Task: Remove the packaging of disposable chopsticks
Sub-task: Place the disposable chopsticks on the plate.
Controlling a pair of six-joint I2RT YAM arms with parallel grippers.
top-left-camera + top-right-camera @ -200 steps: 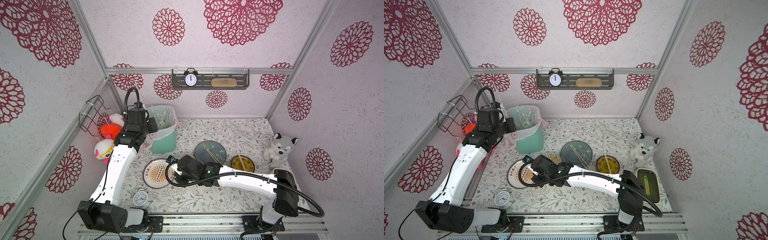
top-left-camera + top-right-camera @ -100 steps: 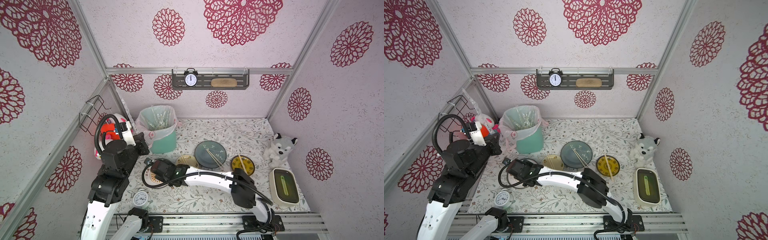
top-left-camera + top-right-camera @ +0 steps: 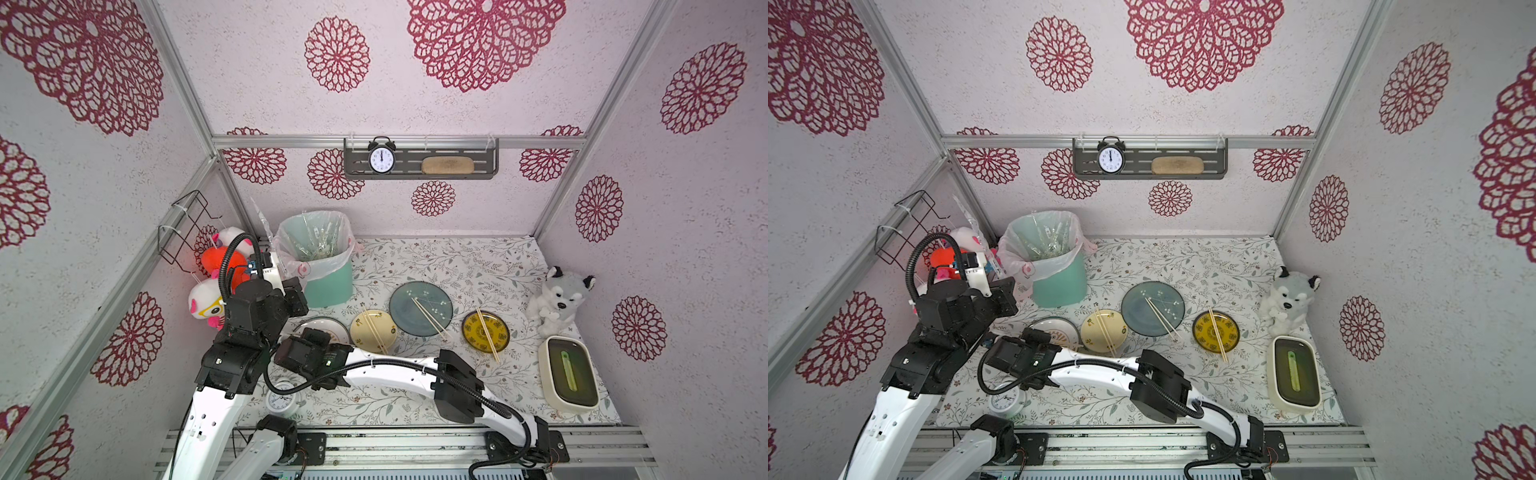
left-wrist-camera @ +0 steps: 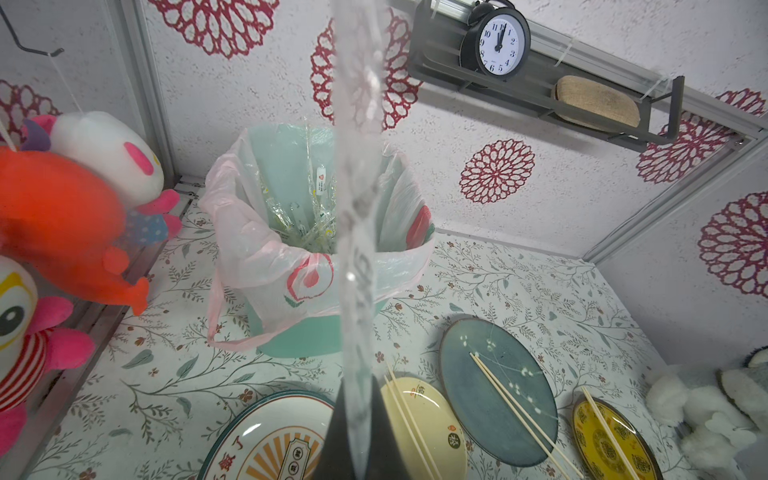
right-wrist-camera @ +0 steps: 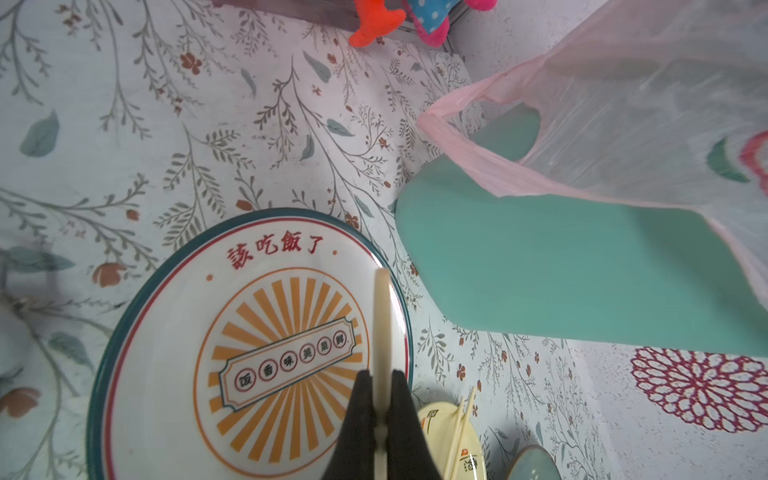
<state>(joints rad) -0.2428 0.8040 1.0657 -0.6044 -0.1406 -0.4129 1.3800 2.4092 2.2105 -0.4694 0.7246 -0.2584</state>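
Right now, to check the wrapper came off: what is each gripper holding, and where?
The left gripper is shut on the clear sleeve by one end; the right gripper pinches the bare chopsticks near one end.

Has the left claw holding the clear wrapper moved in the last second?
Yes. In a top view the left claw was level with the rim of the green bin; now it sits nearer the front, beside its base.

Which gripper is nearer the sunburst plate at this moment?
Right. The right gripper hangs directly over the sunburst plate, jaws shut on the chopsticks. The left gripper is raised beyond its rim, beside the green bin, shut on a clear sleeve.
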